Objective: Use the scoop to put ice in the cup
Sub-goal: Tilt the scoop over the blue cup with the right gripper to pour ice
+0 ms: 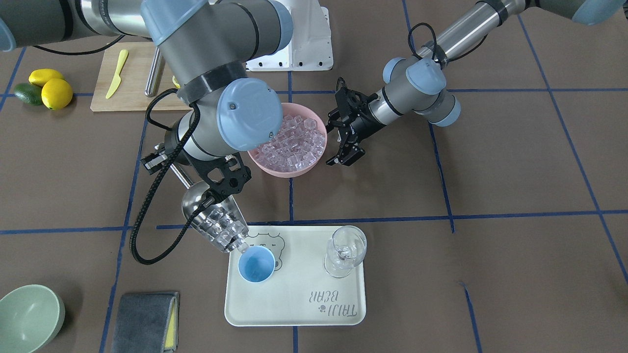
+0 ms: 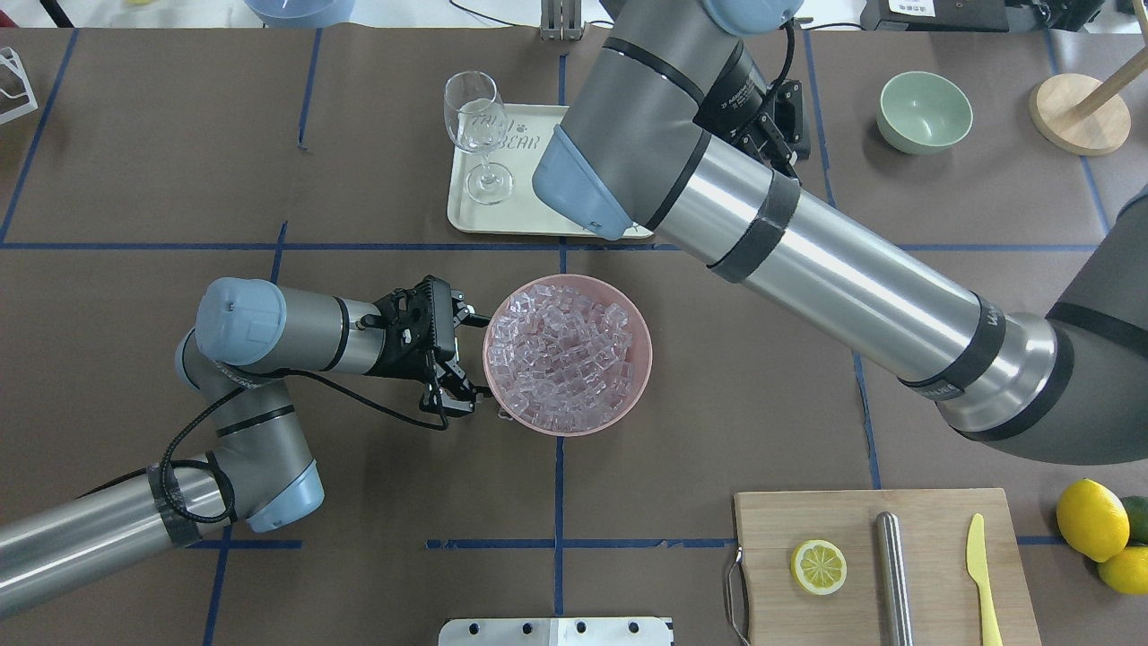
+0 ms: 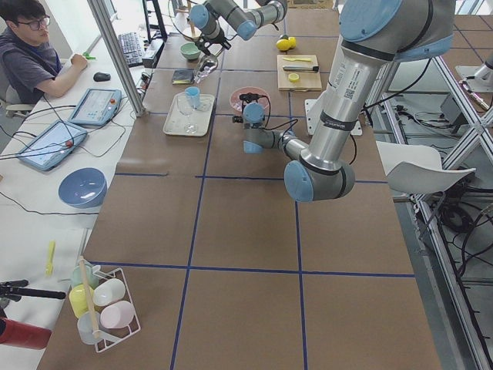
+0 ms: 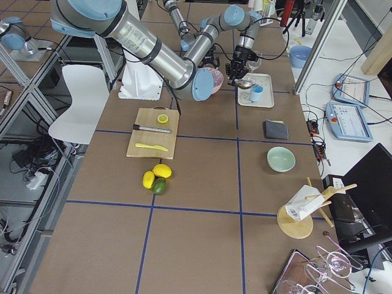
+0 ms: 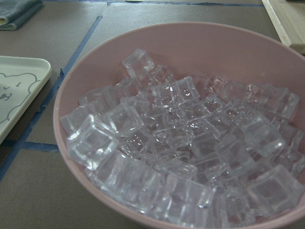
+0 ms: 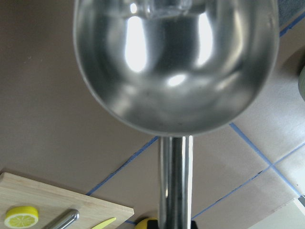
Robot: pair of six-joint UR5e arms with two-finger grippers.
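Observation:
My right gripper (image 1: 164, 164) is shut on the rod handle of the steel scoop (image 1: 208, 215). The scoop is tilted mouth-down, with several ice cubes (image 1: 223, 230) at its lip, just above the rim of the light-blue cup (image 1: 256, 264). The cup's inside shows only blue. It stands on the cream tray (image 1: 304, 304). The right wrist view shows the scoop's shiny trough (image 6: 176, 71) from behind. The pink bowl (image 1: 289, 171) is full of ice (image 2: 567, 354). My left gripper (image 2: 466, 359) is open beside the bowl's rim. In the overhead view my right arm hides the cup.
A clear stemmed glass (image 1: 345, 250) stands on the tray beside the cup. A pale green bowl (image 1: 29, 316) and a grey cloth (image 1: 144, 321) lie beyond the tray. A cutting board (image 2: 861, 556) holds a lemon slice, a steel cylinder and a yellow knife.

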